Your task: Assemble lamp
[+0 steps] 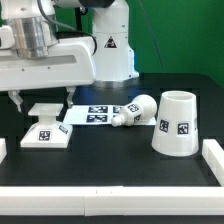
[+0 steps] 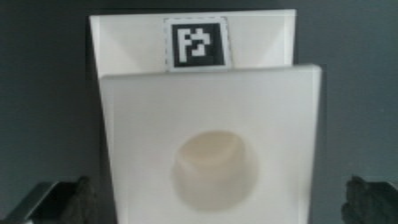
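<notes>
The white stepped square lamp base (image 1: 46,127) lies on the black table at the exterior view's left. In the wrist view the base (image 2: 210,110) fills the frame, showing its round socket hollow and a tag on its far step. My gripper (image 1: 43,100) hangs just above the base, open and empty. In the wrist view my gripper (image 2: 214,200) has one dark fingertip on each side of the base, not touching it. The bulb (image 1: 136,109) lies on its side mid-table. The tapered shade (image 1: 177,123) stands at the right, wide end down.
The marker board (image 1: 98,114) lies flat between base and bulb. White strips edge the table at the front (image 1: 110,172) and the right (image 1: 214,160). The robot's white pedestal (image 1: 112,50) stands behind the marker board.
</notes>
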Motion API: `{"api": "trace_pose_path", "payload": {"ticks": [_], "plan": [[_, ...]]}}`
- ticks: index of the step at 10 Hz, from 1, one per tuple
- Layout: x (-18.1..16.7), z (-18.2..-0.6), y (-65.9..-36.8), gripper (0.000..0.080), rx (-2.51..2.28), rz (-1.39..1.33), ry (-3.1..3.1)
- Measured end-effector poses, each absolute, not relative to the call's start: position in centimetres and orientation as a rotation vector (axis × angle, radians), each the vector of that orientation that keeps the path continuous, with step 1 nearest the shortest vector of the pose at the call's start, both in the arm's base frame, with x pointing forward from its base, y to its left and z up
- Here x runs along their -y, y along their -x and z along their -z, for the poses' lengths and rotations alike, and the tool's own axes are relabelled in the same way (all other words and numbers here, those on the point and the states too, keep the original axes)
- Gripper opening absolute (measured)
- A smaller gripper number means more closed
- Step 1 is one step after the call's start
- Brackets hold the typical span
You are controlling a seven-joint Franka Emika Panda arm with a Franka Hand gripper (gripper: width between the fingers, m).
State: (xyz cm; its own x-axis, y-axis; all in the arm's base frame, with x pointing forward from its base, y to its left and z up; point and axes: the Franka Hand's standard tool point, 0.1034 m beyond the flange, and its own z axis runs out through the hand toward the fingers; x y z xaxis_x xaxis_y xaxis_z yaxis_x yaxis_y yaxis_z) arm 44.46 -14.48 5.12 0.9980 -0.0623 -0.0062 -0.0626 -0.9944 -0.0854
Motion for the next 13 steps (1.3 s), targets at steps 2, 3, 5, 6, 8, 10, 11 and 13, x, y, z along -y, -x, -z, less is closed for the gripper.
{"api": "trace_pose_path", "payload": {"ticks": [2, 3, 5, 6, 8, 10, 11, 13], "plan": [[14.4, -4.6, -44.3, 0.0699, -0.091, -0.009, 3.056], [14.4, -4.6, -44.4, 0.0699, -0.091, -0.009, 3.057], [14.4, -4.6, -44.4, 0.0687, -0.091, -0.009, 3.057], [14.4, -4.6, -44.4, 0.0525, -0.091, -0.008, 3.057], [14.4, -4.6, -44.4, 0.0528, -0.091, -0.008, 3.057], [13.8, -5.4, -45.8, 0.0528, -0.053, 0.023, 3.062], [13.3, -6.2, -47.4, 0.0528, -0.039, 0.033, 3.055], [12.1, -7.7, -51.3, 0.053, 0.001, 0.091, 3.054]]}}
